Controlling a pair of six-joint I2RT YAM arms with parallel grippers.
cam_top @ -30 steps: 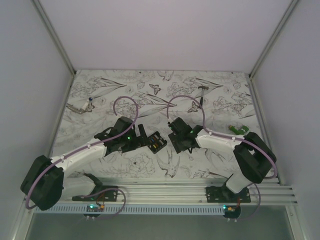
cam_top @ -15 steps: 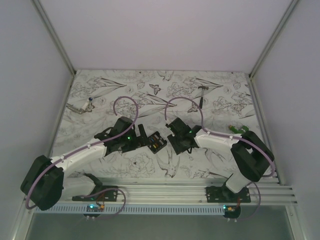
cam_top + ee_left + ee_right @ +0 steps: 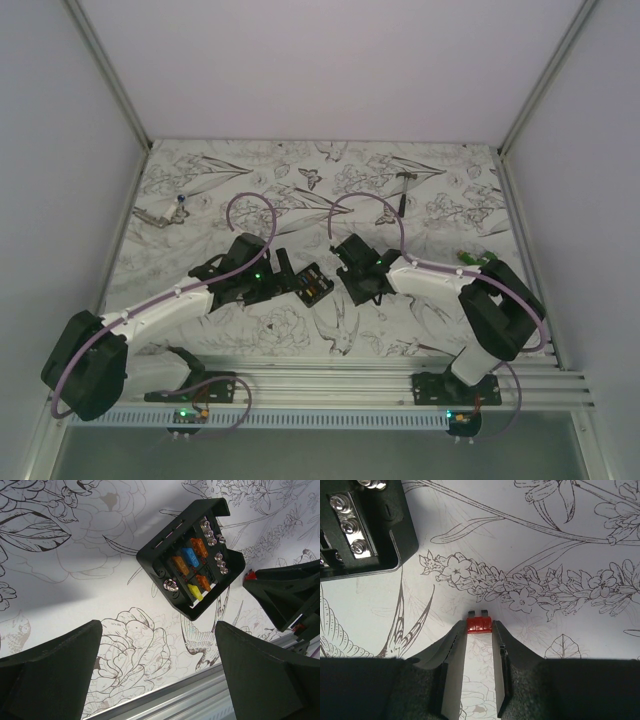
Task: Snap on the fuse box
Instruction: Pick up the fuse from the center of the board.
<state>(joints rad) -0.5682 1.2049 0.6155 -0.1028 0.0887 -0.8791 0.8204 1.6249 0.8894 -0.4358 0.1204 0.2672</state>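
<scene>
**A:** Looking into the fuse box (image 3: 192, 560), what does it hold?

**B:** Three orange fuses (image 3: 180, 565), a blue fuse (image 3: 190, 556) and a yellow fuse (image 3: 196, 592), slotted down its middle. Shiny round screws (image 3: 222, 562) sit in rows beside them. The box is a black, hard-edged plastic tray with its open face up.

**A:** Where does it lie?

**B:** Flat on the bench (image 3: 250, 170), between the two arms. The bench is covered by a white sheet printed with line-drawn flowers, birds and butterflies.

**A:** And the left fingers (image 3: 55, 670)?

**B:** Spread wide, grasping nothing. They are blunt dark wedges with a rough matte skin. The box lies beyond them, apart.

**A:** The right fingers (image 3: 454, 660)?

**B:** Nearly together, pinching a small red fuse (image 3: 479, 625) at their very tips, one pad on each side. Its two prongs point away from the wrist. Whether it touches the bench I cannot tell. The box corner is up and left of it, well apart.
</scene>
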